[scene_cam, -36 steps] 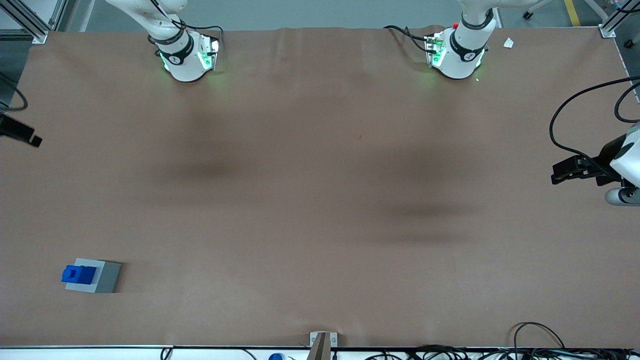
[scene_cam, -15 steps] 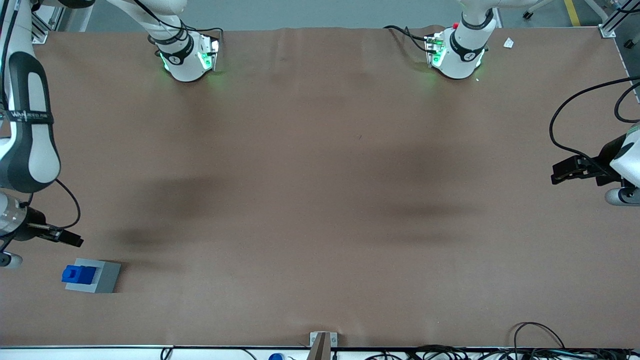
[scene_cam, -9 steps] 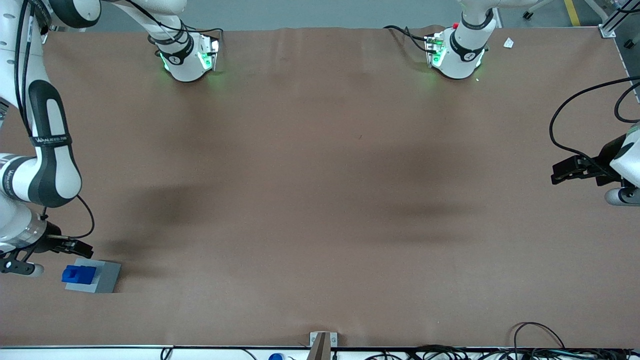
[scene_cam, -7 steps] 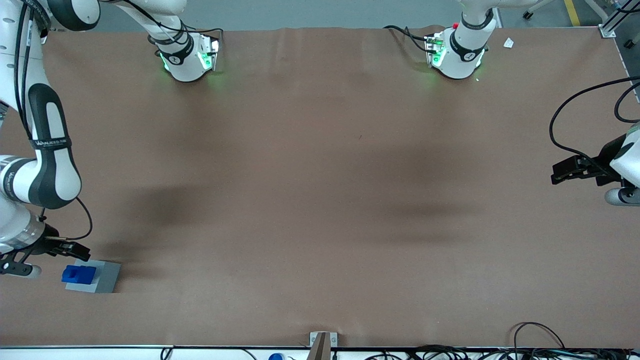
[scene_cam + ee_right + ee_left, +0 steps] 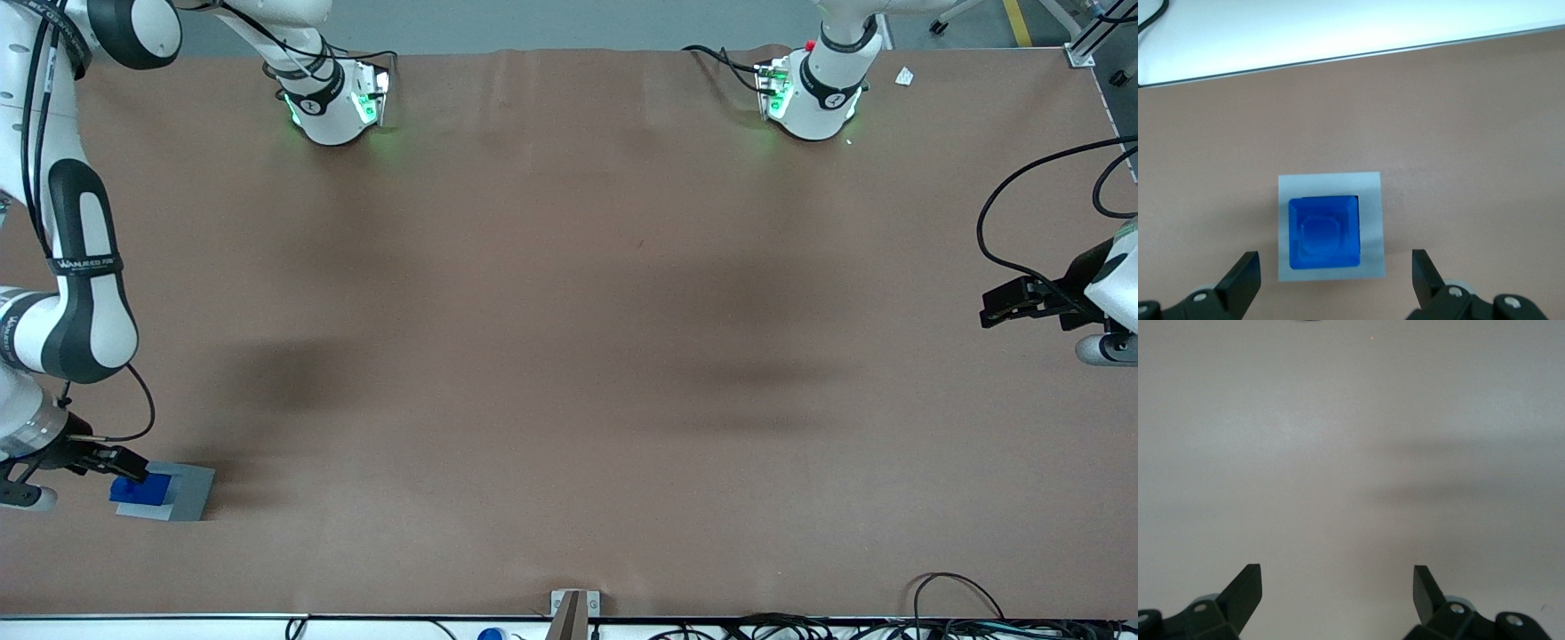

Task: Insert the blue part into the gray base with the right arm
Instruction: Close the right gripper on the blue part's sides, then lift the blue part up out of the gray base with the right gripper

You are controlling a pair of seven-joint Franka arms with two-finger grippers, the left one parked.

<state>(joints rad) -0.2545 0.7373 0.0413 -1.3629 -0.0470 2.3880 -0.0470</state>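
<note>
Blue and gray sit together at the working arm's end of the table. The blue part (image 5: 140, 489) rests on the gray base (image 5: 178, 494), on top of it and near one edge as the front camera shows it. In the right wrist view the blue part (image 5: 1324, 231) fills a square spot in the top of the gray base (image 5: 1371, 227), with a thin gray rim showing all around it. The blue part has a small raised square on its top.

The gray base lies flat on the brown table cover (image 5: 569, 356), close to the table edge nearest the front camera.

The right arm (image 5: 80, 293) is white with black parts, and a thin black cable (image 5: 138, 413) loops beside its wrist. It reaches down over the two blocks. The gripper (image 5: 124, 464) hangs just above the blue part, a little farther from the front camera than the part's middle. From the wrist camera, the gripper (image 5: 1332, 277) has its two black fingers (image 5: 1245, 273) spread wide apart, wider than the whole gray base. They hold nothing and do not touch the blocks.

A dark shadow lies on the cover next to the gray base.
</note>
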